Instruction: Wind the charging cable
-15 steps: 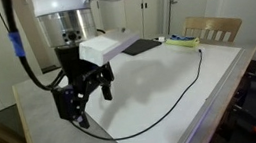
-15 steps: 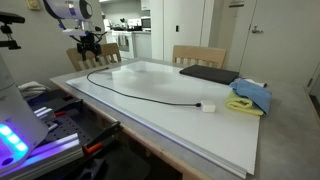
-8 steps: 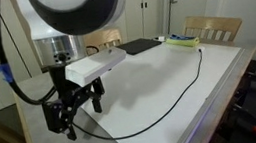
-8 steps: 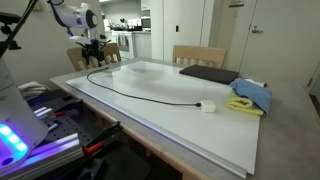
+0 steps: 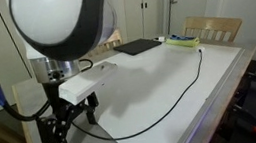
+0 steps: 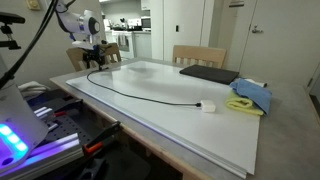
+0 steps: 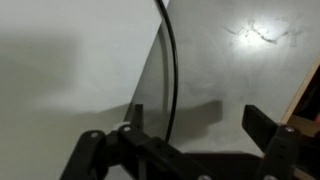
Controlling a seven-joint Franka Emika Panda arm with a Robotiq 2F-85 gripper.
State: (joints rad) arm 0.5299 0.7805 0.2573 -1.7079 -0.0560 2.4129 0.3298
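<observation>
Gripper: the gripper (image 7: 200, 128) is wide open, with both dark fingers at the bottom of the wrist view and the black cable between them. In both exterior views it hangs low over one end of the table (image 5: 149, 79), fingers pointing down (image 5: 76, 131) (image 6: 95, 62).

Grip: it holds nothing, and the jaws are not closed on anything.

Contact: in the wrist view the charging cable (image 7: 172, 70) runs from the top edge down into the gap between the fingers, nearer one finger (image 7: 137, 113) than the other. I cannot tell whether it touches that finger.

Charging cable: it lies unwound on the white tabletop. In an exterior view it starts near the gripper and curves in one long sweep across the table (image 6: 150, 98). It ends at a small white plug (image 6: 209, 106).

Cable, far end: in an exterior view the line climbs toward the back edge of the table (image 5: 200, 61).

Cloths: a blue cloth (image 6: 252, 95) lies on a yellow one, just beside the white plug.

Dark pad: a flat black rectangle (image 6: 208, 73) (image 5: 140, 47) lies near the back edge, apart from the cable.

Chairs: wooden chairs stand behind the table (image 5: 213, 29) (image 6: 198, 54).
</observation>
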